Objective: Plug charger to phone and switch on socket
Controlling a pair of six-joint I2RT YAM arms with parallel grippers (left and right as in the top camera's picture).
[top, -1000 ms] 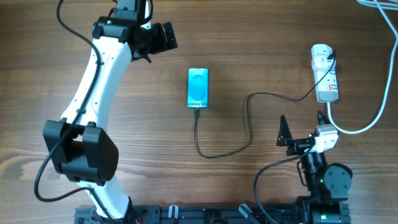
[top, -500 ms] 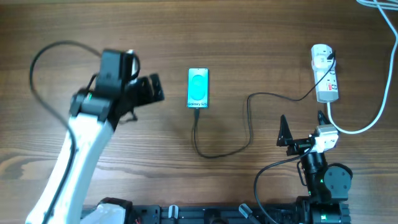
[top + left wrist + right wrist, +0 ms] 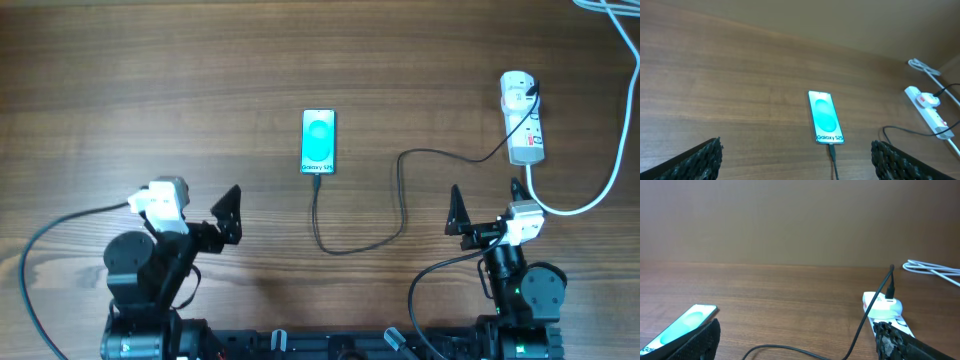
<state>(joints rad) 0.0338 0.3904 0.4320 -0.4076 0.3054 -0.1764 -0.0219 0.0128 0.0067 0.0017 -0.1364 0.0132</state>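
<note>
The phone (image 3: 318, 142) lies flat at the table's middle, turquoise screen up; it also shows in the left wrist view (image 3: 826, 118) and the right wrist view (image 3: 684, 324). The charger (image 3: 401, 190), a thin black cable, has its tip in the phone's near end (image 3: 831, 150) and loops right to the white plug in the socket (image 3: 523, 130), also seen in the wrist views (image 3: 932, 107) (image 3: 883, 308). My left gripper (image 3: 200, 212) (image 3: 795, 170) is open and empty near the front left. My right gripper (image 3: 487, 205) (image 3: 805, 350) is open and empty, just in front of the socket.
A thick white cable (image 3: 592, 200) curves from the socket to the table's right edge and back to the far right corner (image 3: 932, 269). Both arm bases stand at the front edge.
My left arm has swung back from the far left, beside the phone, to the front left of the table. The right arm, phone and cable have not moved.
</note>
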